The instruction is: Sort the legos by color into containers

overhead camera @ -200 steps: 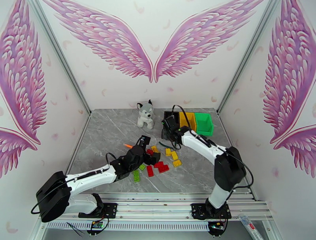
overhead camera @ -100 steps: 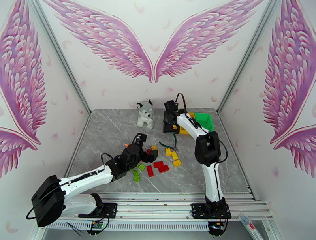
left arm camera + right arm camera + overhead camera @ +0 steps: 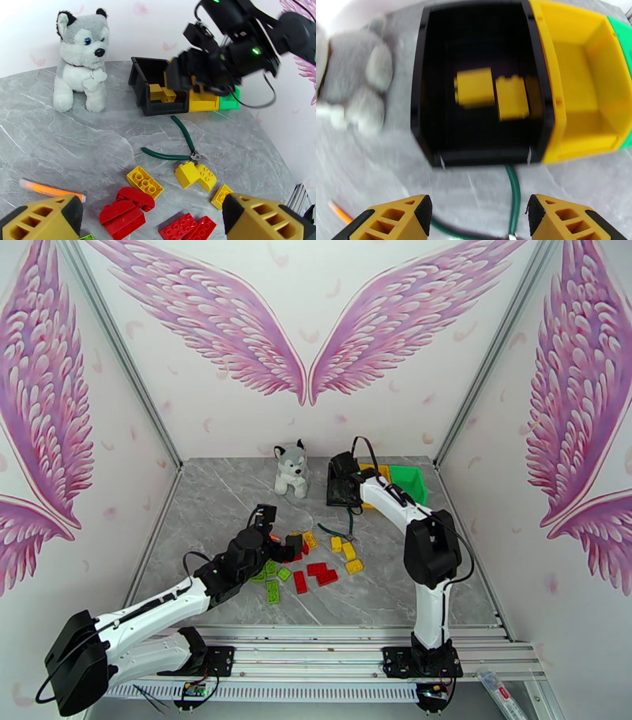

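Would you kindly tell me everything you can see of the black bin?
The black bin is an open-top box of smooth-looking plastic, upright on the grey marble table, joined to the yellow bin beside it. Two yellow bricks lie side by side on its floor. A green pliers handle runs up to its front wall; contact is unclear.

Mid-table, a loose scatter of red, yellow and lime green legos (image 3: 320, 572), with the left gripper (image 3: 291, 546) low at its far left edge and green-handled pliers (image 3: 336, 530) just beyond. At the far side, three joined containers (image 3: 409, 485) in a row, black, yellow, green, with the right gripper (image 3: 342, 491) over the black one. Left of those, an upright husky plush (image 3: 290, 467) on the grey marble table (image 3: 213, 508).
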